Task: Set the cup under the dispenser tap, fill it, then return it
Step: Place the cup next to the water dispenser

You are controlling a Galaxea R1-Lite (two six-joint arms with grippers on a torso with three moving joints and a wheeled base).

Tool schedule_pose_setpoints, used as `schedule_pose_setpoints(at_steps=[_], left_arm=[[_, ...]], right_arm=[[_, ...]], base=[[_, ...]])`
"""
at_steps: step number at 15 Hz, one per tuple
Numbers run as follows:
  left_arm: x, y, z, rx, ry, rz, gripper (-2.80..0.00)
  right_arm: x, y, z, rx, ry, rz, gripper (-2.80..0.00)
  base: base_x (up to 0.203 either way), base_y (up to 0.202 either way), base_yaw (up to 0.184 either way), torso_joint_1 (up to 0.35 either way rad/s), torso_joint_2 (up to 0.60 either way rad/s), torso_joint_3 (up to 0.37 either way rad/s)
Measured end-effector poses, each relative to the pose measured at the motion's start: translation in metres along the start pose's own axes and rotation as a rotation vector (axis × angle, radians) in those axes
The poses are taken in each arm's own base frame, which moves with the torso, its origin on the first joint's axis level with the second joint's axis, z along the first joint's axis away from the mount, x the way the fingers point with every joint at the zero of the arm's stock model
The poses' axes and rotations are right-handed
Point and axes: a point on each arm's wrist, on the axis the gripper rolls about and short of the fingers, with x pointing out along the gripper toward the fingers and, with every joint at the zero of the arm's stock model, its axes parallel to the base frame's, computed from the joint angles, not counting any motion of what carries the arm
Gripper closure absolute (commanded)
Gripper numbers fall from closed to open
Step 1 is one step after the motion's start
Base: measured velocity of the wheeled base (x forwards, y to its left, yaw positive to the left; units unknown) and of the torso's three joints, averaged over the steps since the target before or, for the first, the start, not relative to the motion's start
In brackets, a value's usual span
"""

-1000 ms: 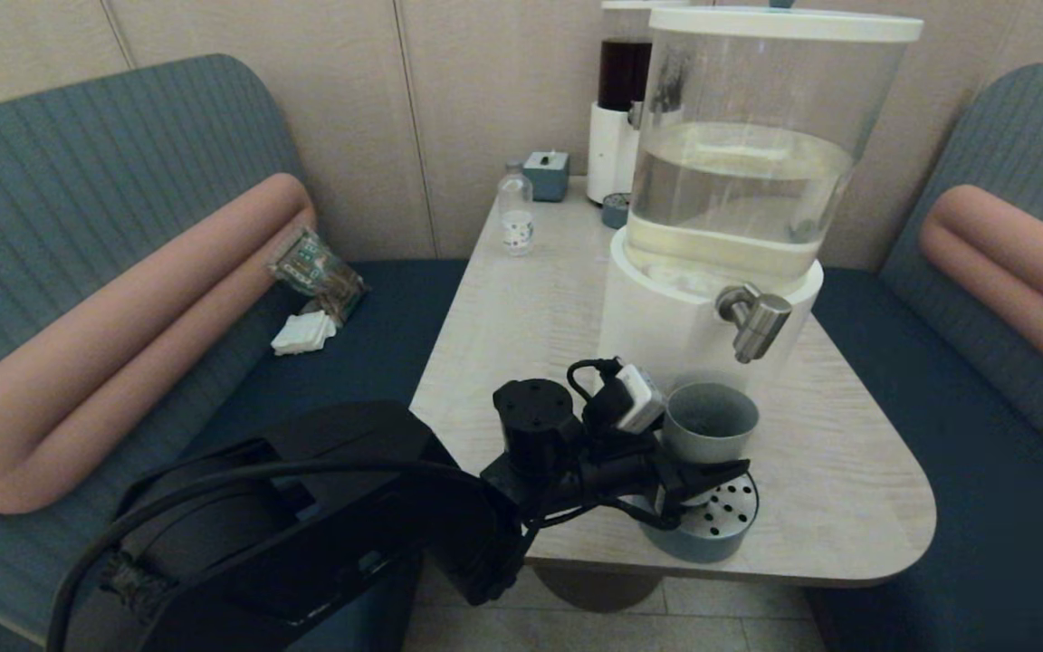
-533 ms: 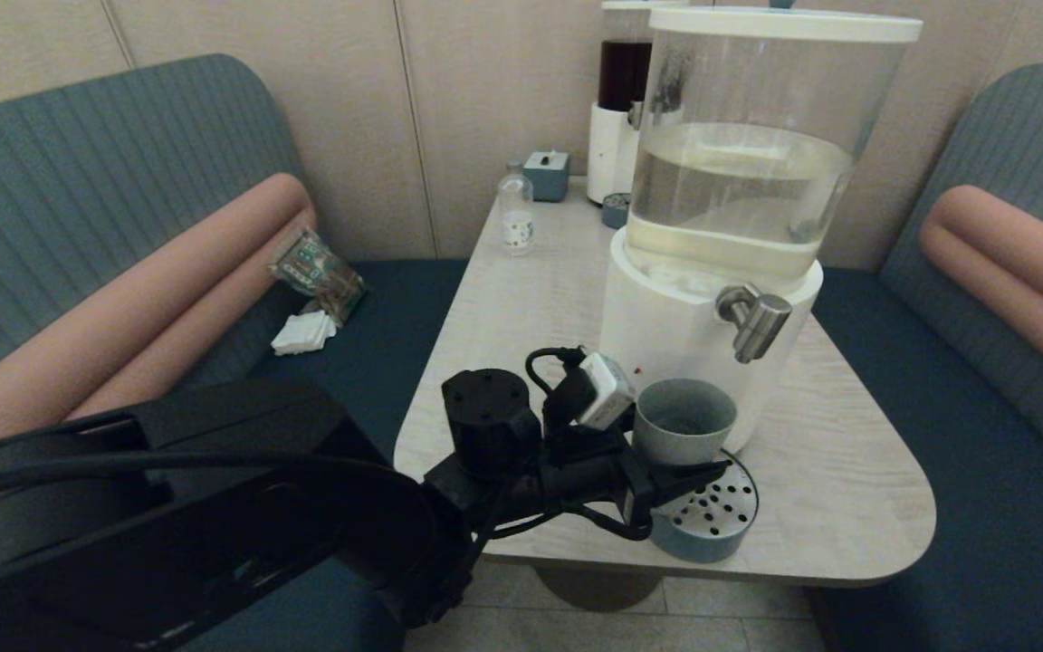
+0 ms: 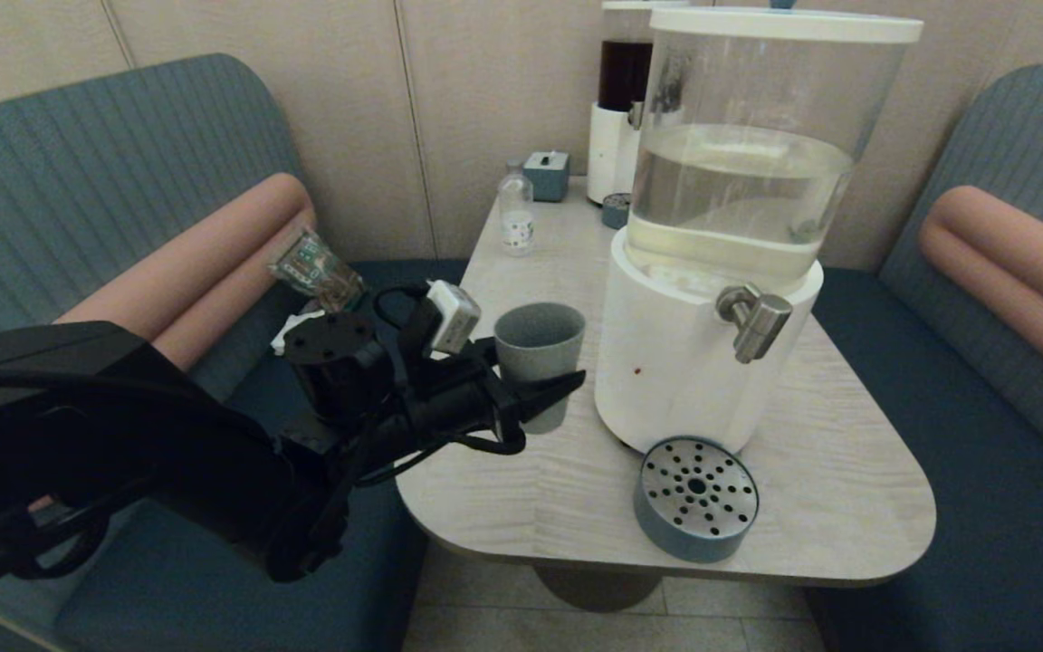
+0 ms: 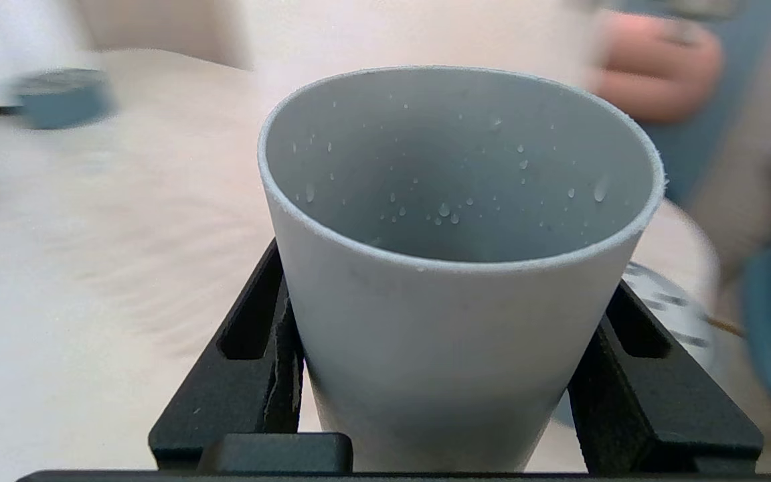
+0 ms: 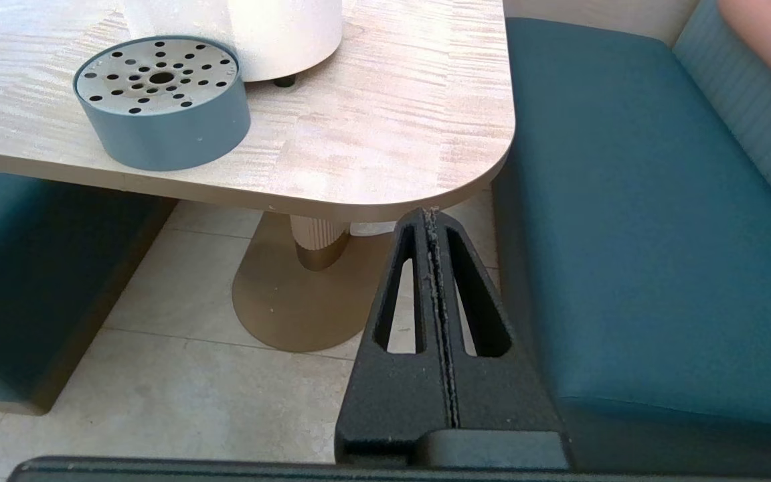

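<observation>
At the centre of the head view, the cup is clamped upright between the fingers of the left gripper, left of the dispenser tap and apart from it. Droplets are seen inside the cup. The right gripper is held closed and empty low in its wrist view, below the table edge.

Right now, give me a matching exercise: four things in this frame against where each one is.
Things:
1. cup
2. round perforated tray
3. small clear bottle
4. right tool

Places:
A. far end of the table
B. below the table edge, over the floor
C. in the left tool
D. near table edge, before the dispenser tap

Pairs: 1-C, 2-D, 3-A, 4-B
</observation>
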Motion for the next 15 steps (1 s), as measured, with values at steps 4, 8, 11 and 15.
schedule_pose_setpoints(at_steps=[4,8,11,15], left_arm=[[0.005,0.033,-0.005,0.010,-0.049,0.084,0.00],[0.017,0.058,-0.029,0.009,-0.072,0.151,0.00],[0.026,0.078,-0.054,0.010,-0.075,0.184,0.00],[0.037,0.095,-0.090,-0.006,-0.103,0.232,0.00]], right_arm=[[0.000,0.000,0.000,0.000,0.000,0.001,0.00],[0.000,0.000,0.000,0.000,0.000,0.001,0.00],[0.000,0.000,0.000,0.000,0.000,0.000,0.00],[0.000,0.000,0.000,0.000,0.000,0.000,0.00]], base=[[0.000,0.000,0.000,0.000,0.00,0.000],[0.000,0.000,0.000,0.000,0.00,0.000],[0.000,0.000,0.000,0.000,0.00,0.000],[0.000,0.000,0.000,0.000,0.00,0.000]])
